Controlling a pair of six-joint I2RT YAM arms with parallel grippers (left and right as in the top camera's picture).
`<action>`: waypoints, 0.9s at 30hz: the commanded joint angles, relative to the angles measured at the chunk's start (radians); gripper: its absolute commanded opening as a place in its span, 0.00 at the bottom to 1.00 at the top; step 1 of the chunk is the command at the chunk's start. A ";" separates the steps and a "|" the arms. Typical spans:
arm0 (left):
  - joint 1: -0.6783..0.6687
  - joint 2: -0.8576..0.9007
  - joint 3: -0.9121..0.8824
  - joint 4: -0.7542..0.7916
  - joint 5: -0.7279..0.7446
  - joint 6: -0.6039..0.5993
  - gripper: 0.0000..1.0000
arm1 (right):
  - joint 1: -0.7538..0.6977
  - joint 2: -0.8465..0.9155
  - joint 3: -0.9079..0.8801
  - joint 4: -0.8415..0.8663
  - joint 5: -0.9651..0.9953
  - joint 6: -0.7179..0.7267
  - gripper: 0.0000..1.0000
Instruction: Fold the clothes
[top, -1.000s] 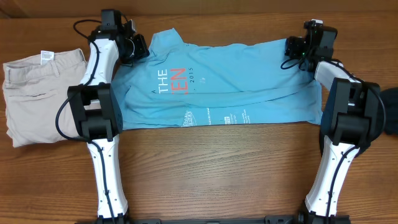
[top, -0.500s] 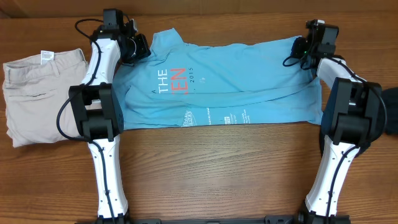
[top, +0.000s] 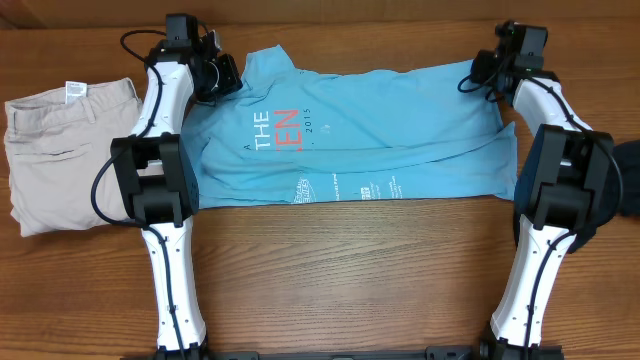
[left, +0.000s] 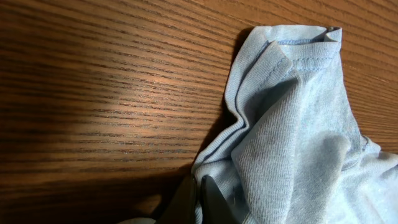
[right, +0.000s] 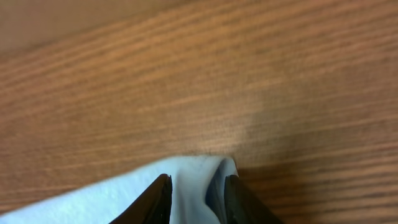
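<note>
**A:** Where is the shirt?

**B:** The shirt (top: 380, 140) lies flat on the worktop (top: 350, 290), stretched between the two sets of fingers. It is light blue, and the print (top: 277, 130) in white and red sits nearer the left fingers than the right.

**A:** What are the left fingers doing?

**B:** The left fingers (left: 200, 202) are drawn narrow, tips together, pinching the shirt's edge at one far corner. Just ahead of them and to the right the cloth bunches up in folds, ending in a stitched hem (left: 305, 61). To their left there is only bare wood.

**A:** And the right?

**B:** The right fingers (top: 480, 75) are at the other far corner. In the wrist view a small hump of blue cloth sits between the two tips, which are a narrow gap apart and not yet closed on it. Beyond the tips is bare wood.

**A:** Is any of the shirt folded?

**B:** A long flap (top: 400, 185) lies turned over along the side away from both sets of fingers. It has small white print on it.

**A:** Anything else?

**B:** The pants (top: 60, 150), beige and folded, lie on the worktop beyond the left fingers, on the side away from the shirt. They are apart from the shirt and neither set of fingers touches them.
</note>
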 joint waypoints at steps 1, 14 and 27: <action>-0.006 -0.004 0.029 -0.002 0.003 0.002 0.04 | -0.003 0.008 0.038 0.003 0.010 0.004 0.32; -0.007 -0.004 0.029 0.000 0.002 0.002 0.04 | 0.000 0.074 0.037 0.032 0.015 0.005 0.36; -0.006 -0.004 0.029 -0.016 0.004 0.001 0.04 | -0.007 0.067 0.082 0.014 0.035 0.064 0.10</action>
